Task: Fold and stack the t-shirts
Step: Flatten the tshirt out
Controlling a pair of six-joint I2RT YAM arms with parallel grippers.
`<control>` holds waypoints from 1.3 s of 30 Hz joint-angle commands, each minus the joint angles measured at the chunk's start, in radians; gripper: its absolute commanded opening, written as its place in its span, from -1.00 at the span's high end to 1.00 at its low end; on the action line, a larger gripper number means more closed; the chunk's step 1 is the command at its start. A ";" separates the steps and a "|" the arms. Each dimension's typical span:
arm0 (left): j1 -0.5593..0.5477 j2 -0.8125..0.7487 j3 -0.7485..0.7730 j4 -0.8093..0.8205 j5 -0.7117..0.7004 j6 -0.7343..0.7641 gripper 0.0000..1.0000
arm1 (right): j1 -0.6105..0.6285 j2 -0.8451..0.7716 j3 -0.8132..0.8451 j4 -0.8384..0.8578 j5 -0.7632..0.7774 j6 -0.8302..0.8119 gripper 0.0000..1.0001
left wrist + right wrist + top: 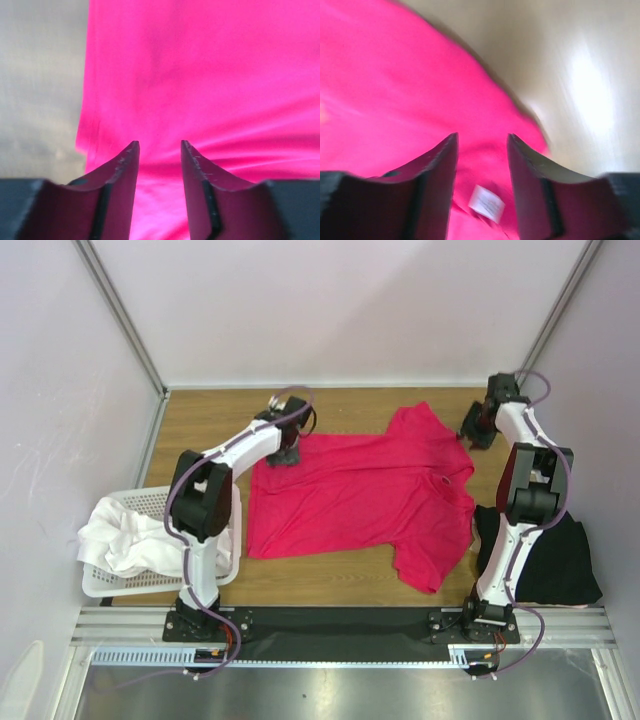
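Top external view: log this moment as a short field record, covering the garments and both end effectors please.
pink t-shirt: unfolded, spread flat on the wooden table
black t-shirt: near right edge, beside the right arm
white garments: heaped in the white basket, near left
left end effector: open, at the pink t-shirt's far left corner
right end effector: open, over the collar end, neck label visible below

— What's around the left end effector (159, 145)?
— Nothing sits between its parted jaws. The pink t-shirt (350, 495) lies beneath and to its right, with bare surface (40, 75) to its left. The basket (100, 585) sits well behind it.
— And the right end effector (482, 136)?
— Its gap is clear too. The shirt is beneath it, with bare surface ahead and to the right. The black t-shirt (560, 565) lies well behind it.
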 commanded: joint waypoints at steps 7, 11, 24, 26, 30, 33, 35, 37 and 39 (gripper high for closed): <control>0.178 0.081 0.300 0.135 0.226 0.041 -0.09 | -0.004 0.181 0.361 0.154 -0.278 -0.187 -0.49; 0.237 0.090 0.265 0.213 0.291 0.059 -0.14 | -0.004 0.292 0.462 0.113 -0.331 -0.244 -0.59; 0.255 0.119 0.207 0.271 0.311 0.099 -0.22 | -0.004 0.347 0.450 0.069 -0.308 -0.296 -0.55; 0.255 0.124 0.201 0.271 0.308 0.099 -0.22 | -0.004 0.350 0.453 0.072 -0.314 -0.292 -0.54; 0.255 0.125 0.192 0.274 0.304 0.106 -0.22 | -0.003 0.364 0.460 0.108 -0.332 -0.292 -0.55; 0.257 0.131 0.187 0.274 0.304 0.113 -0.22 | -0.001 0.396 0.505 0.125 -0.352 -0.306 -0.56; 0.257 0.136 0.187 0.273 0.304 0.116 -0.22 | 0.003 0.419 0.532 0.125 -0.361 -0.310 -0.56; 0.257 0.136 0.185 0.270 0.303 0.117 -0.22 | 0.009 0.454 0.569 0.118 -0.367 -0.312 -0.54; 0.257 0.136 0.185 0.265 0.301 0.122 -0.22 | 0.014 0.468 0.572 0.122 -0.366 -0.306 -0.53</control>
